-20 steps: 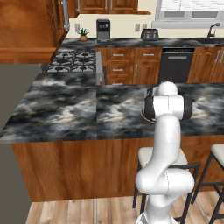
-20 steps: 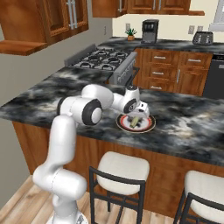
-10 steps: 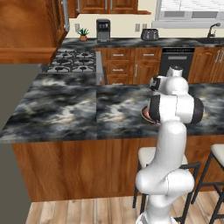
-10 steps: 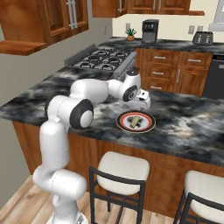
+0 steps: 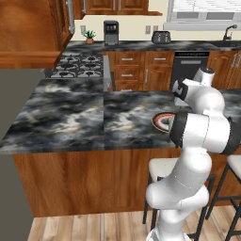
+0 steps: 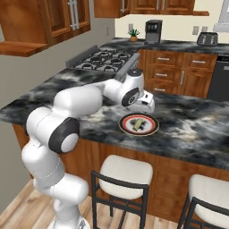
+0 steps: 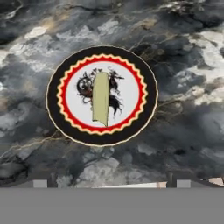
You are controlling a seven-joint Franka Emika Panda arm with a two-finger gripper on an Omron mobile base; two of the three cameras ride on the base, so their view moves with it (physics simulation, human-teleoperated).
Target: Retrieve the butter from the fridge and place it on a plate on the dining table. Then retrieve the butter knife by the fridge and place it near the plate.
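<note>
The butter (image 7: 100, 104), a pale yellow-olive stick, lies lengthwise on the pale centre of the plate (image 7: 57, 118), free of any grip. The plate (image 6: 152, 129) rests on the black marble dining table (image 6: 192, 129), and the butter (image 6: 138, 122) shows on it there too. My gripper (image 6: 147, 103) hovers a little above and behind the plate, open and empty. In the hand view its tips (image 7: 111, 183) stand wide apart below the plate. My arm covers the right part of the plate (image 5: 157, 121) in the left base view. The fridge and the butter knife are out of view.
Stools (image 6: 125, 172) stand against the near side of the table. Behind it lie a gas stove (image 5: 77, 66), wooden drawers (image 6: 170, 74), a coffee machine (image 5: 111, 32), a toaster (image 5: 161, 36) and a dark dishwasher (image 5: 188, 66).
The hand has lifted off the plate and drawn back, its jaws opening wider. The butter stays on the plate.
</note>
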